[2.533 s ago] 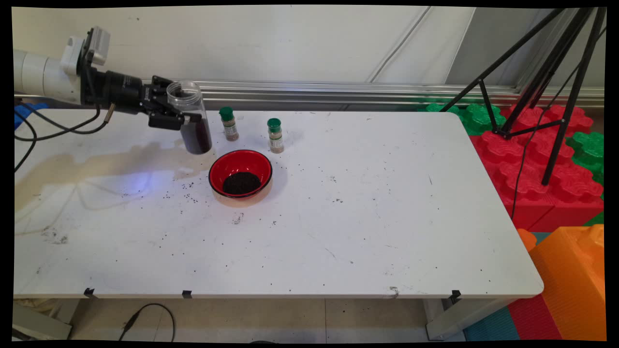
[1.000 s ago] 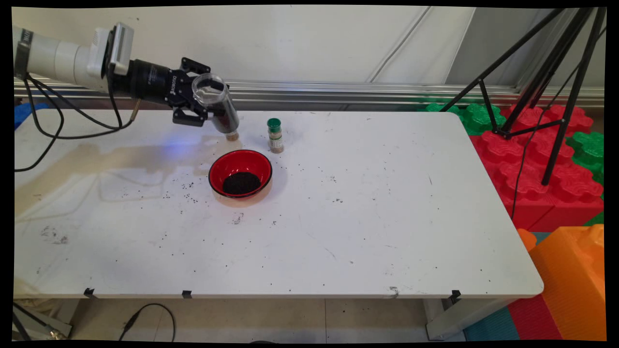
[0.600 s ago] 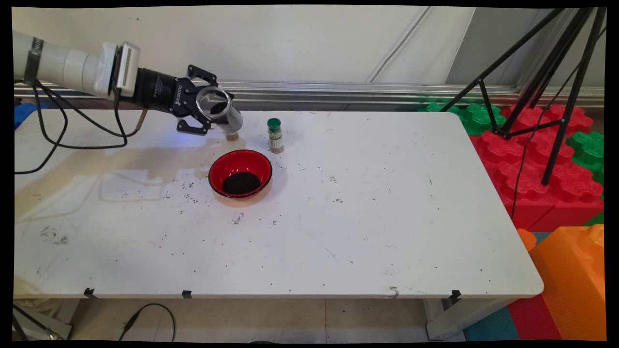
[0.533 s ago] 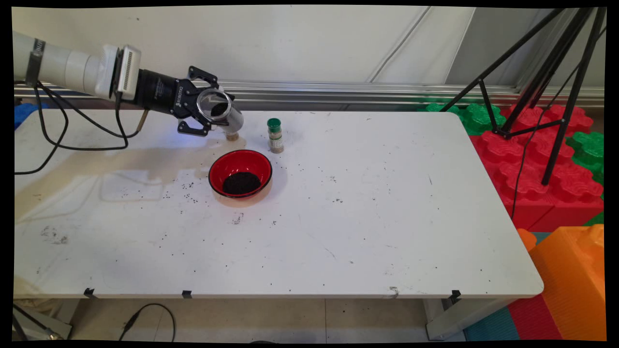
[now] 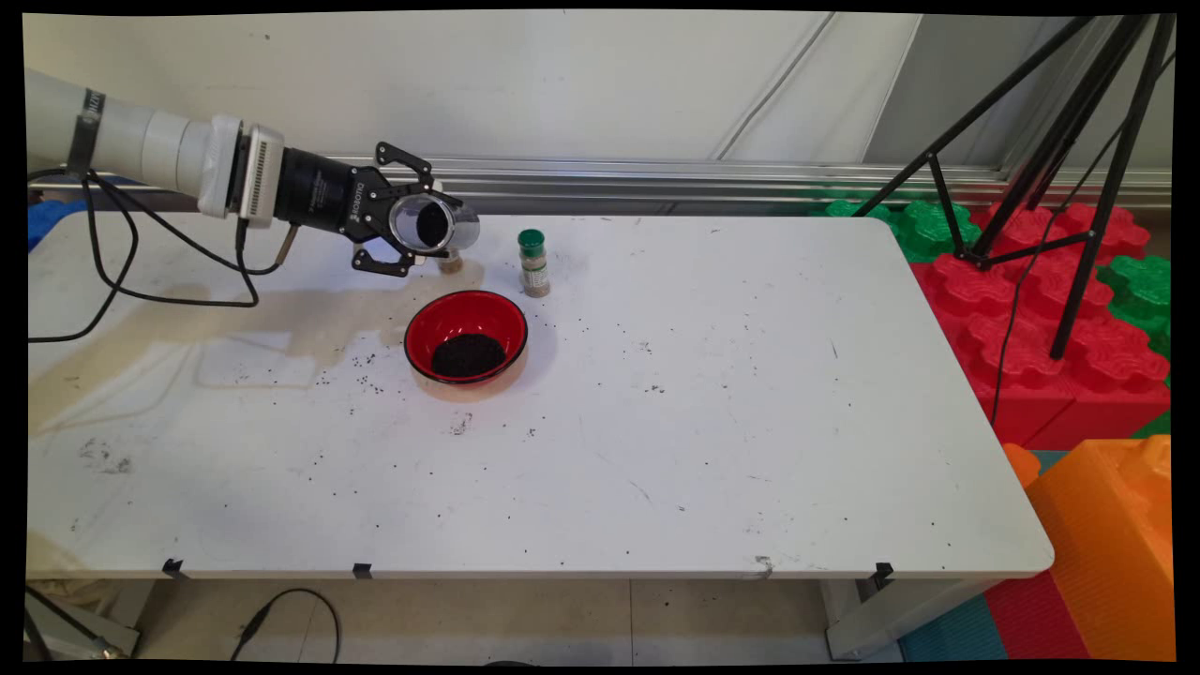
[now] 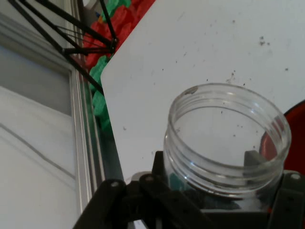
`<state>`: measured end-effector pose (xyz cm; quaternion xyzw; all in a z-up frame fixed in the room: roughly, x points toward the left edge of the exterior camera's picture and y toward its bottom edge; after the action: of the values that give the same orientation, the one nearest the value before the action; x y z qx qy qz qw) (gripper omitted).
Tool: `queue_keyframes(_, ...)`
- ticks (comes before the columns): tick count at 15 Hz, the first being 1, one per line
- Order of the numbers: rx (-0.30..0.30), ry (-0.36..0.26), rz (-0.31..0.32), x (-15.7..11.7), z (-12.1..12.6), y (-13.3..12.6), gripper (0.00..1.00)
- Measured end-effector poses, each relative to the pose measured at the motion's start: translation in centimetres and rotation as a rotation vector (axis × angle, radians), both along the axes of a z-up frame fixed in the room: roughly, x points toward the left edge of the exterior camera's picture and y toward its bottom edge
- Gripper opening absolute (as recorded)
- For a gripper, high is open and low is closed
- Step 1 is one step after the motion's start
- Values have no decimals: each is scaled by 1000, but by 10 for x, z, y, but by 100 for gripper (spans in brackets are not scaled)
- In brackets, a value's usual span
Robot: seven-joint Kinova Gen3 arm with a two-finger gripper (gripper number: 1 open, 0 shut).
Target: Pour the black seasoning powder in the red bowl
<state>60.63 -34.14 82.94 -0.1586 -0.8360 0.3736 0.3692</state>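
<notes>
My gripper [image 5: 417, 223] is shut on a clear plastic jar [image 5: 441, 223] with dark grains inside. The jar lies tilted almost on its side, its open mouth facing the near side, above the table just behind the red bowl [image 5: 466, 300]. A heap of dark grains [image 5: 468, 355] sits in the bowl. A spice bottle [image 5: 451, 264] is mostly hidden behind the jar, and a second green-capped spice bottle [image 5: 533, 263] stands to its right. In the hand view the jar's open mouth [image 6: 226, 138] fills the lower right, with the bowl's red rim [image 6: 294, 126] at the right edge.
Dark grains lie scattered over the white table [image 5: 703, 422] around the bowl. A black tripod [image 5: 1059, 187] stands off the table's right end over red and green foam blocks [image 5: 1031, 309]. An orange block [image 5: 1106, 544] sits at the near right.
The gripper has carried the jar to the right, behind the bowl, and tipped it from upright to nearly horizontal. The jar now covers the left spice bottle.
</notes>
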Motion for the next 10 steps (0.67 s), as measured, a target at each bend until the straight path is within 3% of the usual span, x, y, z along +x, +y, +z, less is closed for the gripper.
queue_keyframes(10,-185,-150,-84,-6,-12,-6,0)
